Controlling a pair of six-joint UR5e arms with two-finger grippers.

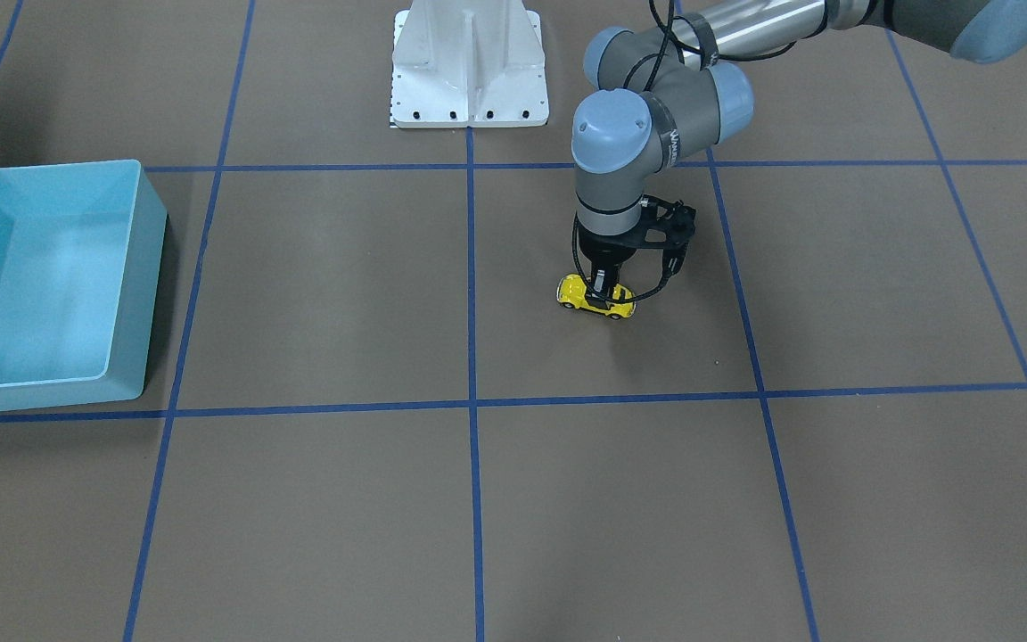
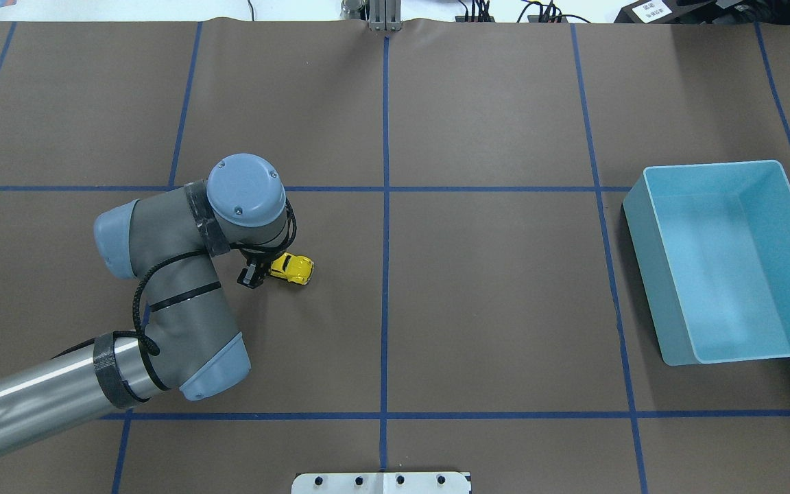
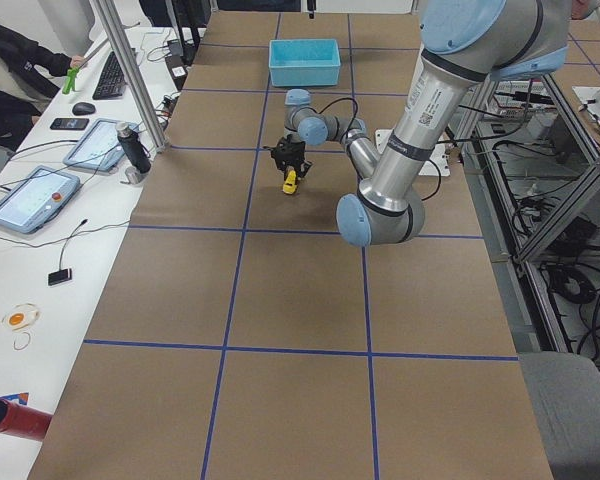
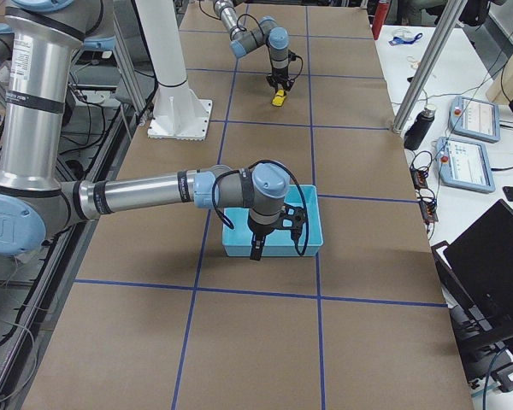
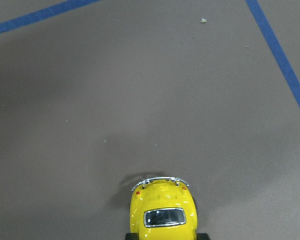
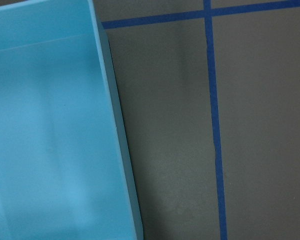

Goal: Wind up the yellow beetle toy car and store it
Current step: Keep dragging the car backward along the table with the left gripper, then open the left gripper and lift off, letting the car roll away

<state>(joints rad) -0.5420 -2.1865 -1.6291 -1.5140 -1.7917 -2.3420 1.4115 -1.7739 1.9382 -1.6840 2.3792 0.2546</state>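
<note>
1. Wrist housing hides most of the left claw [image 1: 601,283] in the overhead view. From the front it points straight down onto the middle of the yellow beetle toy car [image 1: 595,297], with one dark finger crossing the roof. I cannot tell whether the fingers pinch the car or only straddle it.
2. The left wrist camera catches just the car's rear, with its back window and chrome bumper. The rest is cut off by the bottom edge.
3. The car stands wheels-down on the table [image 1: 344,294], in the square just to the robot's left of the centre tape line. It is well apart from the light-blue bin [image 1: 152,285].
4. The right claw [image 4: 256,250] shows only in the right-side view, large and dark, hanging above one edge of the bin. I cannot tell whether it is spread or pressed together. Its wrist camera sees only part of the bin's inside, one wall and two crossing tape lines.
5. Count: one car, one bin, two arms, two claws. Only the left arm appears in the overhead and front views.
6. The white base plate [image 1: 469,67] is cut off at the frame edge in both of those views.
</note>
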